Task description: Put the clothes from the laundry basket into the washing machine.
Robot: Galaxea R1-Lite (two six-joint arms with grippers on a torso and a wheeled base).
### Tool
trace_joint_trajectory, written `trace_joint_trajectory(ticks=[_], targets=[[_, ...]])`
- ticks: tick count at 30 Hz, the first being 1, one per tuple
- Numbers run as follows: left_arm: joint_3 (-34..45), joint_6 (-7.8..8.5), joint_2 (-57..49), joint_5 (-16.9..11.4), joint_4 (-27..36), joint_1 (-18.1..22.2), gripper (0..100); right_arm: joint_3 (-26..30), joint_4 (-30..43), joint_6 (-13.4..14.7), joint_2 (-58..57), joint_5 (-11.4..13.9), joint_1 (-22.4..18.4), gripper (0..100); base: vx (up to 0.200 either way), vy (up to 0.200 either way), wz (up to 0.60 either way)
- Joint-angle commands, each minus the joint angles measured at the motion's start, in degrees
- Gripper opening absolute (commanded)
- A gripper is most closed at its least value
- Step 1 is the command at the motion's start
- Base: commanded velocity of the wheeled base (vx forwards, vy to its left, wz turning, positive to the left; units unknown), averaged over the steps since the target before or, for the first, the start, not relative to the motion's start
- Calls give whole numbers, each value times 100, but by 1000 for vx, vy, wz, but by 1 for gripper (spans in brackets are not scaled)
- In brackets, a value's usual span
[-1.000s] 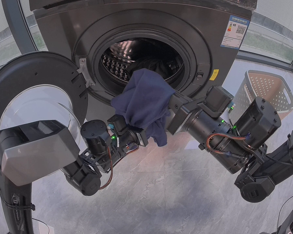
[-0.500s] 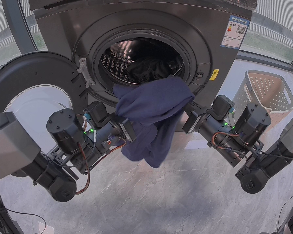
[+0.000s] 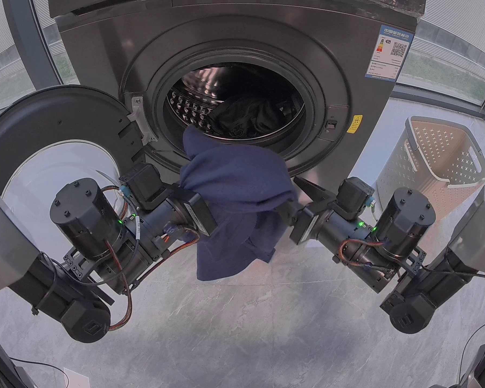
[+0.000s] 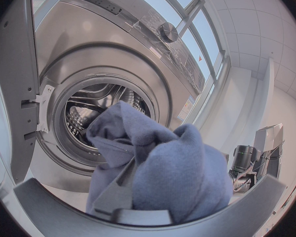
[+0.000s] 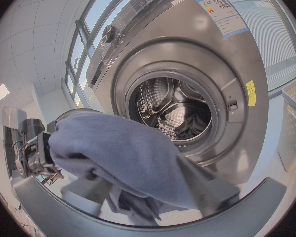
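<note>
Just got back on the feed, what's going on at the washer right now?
The left arm holds up a dark blue garment in front of the washing machine, whose door stands open. The cloth is draped across the left gripper and the right gripper, its top near the lower rim of the opening, the rest hanging outside. Dark clothes already lie in the drum.

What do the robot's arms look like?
Both the left arm and the right arm are mostly black. They are made of fat, round drum-shaped joints with rings of little bolts. Thin orange cables loop along them, and tiny green lights glow. Big grey boxy covers sit farther back.
</note>
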Motion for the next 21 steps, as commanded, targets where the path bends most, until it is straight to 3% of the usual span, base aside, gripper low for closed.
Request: trace_joint_trajectory(ticks=[1, 2, 4, 8, 11, 14, 18, 21], targets=[[62, -1, -94, 1, -4, 2, 0, 760, 8, -58, -386, 176, 212, 100, 0, 0, 0], [123, -9, -190, 45, 14, 2, 0, 1173, 8, -84, -527, 405, 335, 100, 0, 0, 0], [334, -9, -384, 62, 137, 37, 0, 1726, 8, -84, -703, 624, 475, 100, 0, 0, 0], [932, 8, -744, -17, 225, 46, 0, 2447, -1, -84, -817, 703, 449, 100, 0, 0, 0], [1231, 17, -911, -70, 234, 55, 0, 2500, -1, -58, -852, 668, 352, 100, 0, 0, 0], [1424, 43, -1043, -70, 260, 55, 0, 2482, 8, -58, -1019, 651, -105, 100, 0, 0, 0], [1696, 263, -1078, -52, 163, 55, 0, 2403, -1, -93, -966, 642, -632, 100, 0, 0, 0], [1732, 316, -1069, -17, 190, 28, 0, 2306, -1, -84, -834, 633, -869, 100, 0, 0, 0]])
